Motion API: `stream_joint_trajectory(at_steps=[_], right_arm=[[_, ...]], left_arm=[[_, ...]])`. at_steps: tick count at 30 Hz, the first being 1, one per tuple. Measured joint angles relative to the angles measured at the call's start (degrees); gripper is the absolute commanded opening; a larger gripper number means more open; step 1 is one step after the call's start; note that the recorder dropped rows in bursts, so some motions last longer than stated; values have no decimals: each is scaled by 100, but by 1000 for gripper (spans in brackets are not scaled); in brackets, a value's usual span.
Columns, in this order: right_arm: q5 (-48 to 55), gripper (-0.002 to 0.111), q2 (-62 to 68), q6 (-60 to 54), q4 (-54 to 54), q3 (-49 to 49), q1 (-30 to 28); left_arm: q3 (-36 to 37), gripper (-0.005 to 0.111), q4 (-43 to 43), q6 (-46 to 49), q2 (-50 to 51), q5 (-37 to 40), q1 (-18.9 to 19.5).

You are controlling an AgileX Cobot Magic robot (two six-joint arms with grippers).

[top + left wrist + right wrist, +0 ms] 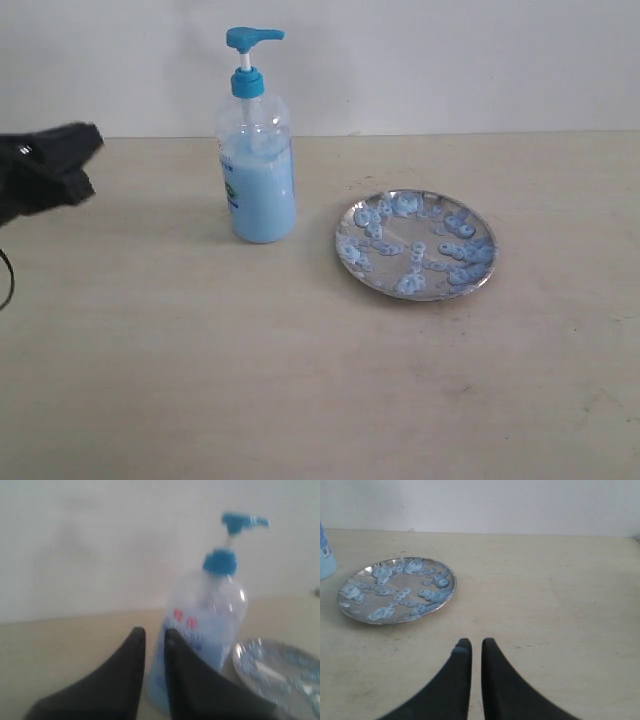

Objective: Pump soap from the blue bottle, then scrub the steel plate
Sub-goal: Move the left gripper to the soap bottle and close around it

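Note:
The blue bottle point(257, 165) stands upright on the table, its blue pump head point(250, 40) raised, with pale blue soap point(265, 200) filling its lower part. To its right lies the steel plate point(416, 243), dotted with light-blue soap blobs point(458, 249). My left gripper point(90, 160) hovers at the far left, well apart from the bottle, slightly open and holding nothing. In the left wrist view the gripper point(154, 631) faces the bottle point(210, 620). My right gripper point(472, 642) is shut and empty over bare table, short of the plate point(397, 589). It is out of the exterior view.
A pale wooden table point(300, 380) carries everything, and a white wall point(450, 60) rises behind its far edge. The bottle's edge point(325, 555) shows beside the plate in the right wrist view.

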Motion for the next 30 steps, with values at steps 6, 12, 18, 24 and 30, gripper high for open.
stream_joint_trajectory(at_steps=[6,12,18,24,30], right_arm=[[0,4,0,0,0,0,0],[0,4,0,0,0,0,0],[0,4,0,0,0,0,0],[0,4,0,0,0,0,0],[0,4,0,0,0,0,0]], left_arm=[[-511,109,1331,288,1577,-425,-21],[-1147,109,1334,310,2465,-562,-294],[-1880,109,1355,582,2804,-590,-719],[-2731,109,1010,880,3034,-626,-1072],[-3351,109,570,955,3200,-495,-1185]])
